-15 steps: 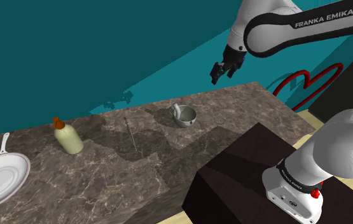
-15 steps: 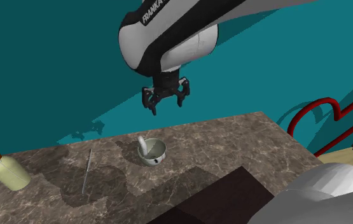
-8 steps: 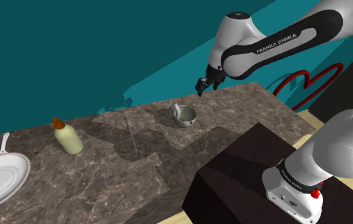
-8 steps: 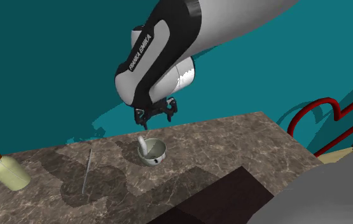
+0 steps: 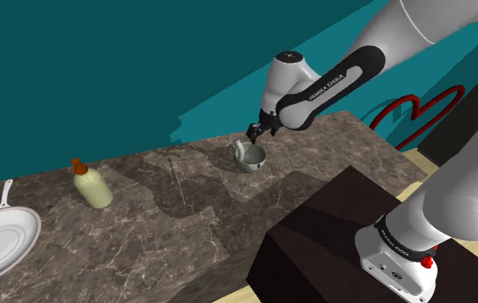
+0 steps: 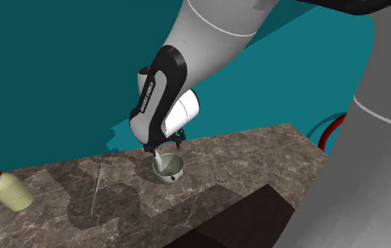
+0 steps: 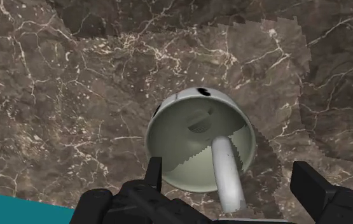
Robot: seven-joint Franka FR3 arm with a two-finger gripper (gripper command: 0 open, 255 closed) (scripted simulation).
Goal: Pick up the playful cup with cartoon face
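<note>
Black gripper [image 7: 230, 173] is hanging wide open, gripping nothing; pale round cup [image 7: 191, 133] with dark face marks is sitting directly beneath on brown marble counter [image 7: 54, 95], handle [image 7: 227, 168] lying between fingers [image 7: 315, 186].

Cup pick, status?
Gripper open, poised just over cup. Cup upright on marble counter, not gripped. Bottle and thin rod well aside.

Dark marble table [image 5: 142, 245] has a pale cup [image 5: 250, 157], a yellowish pump bottle [image 5: 93, 188], a white pan [image 5: 0, 241], and a thin rod [image 5: 176, 182], maybe a skewer, between bottle and cup.
</note>
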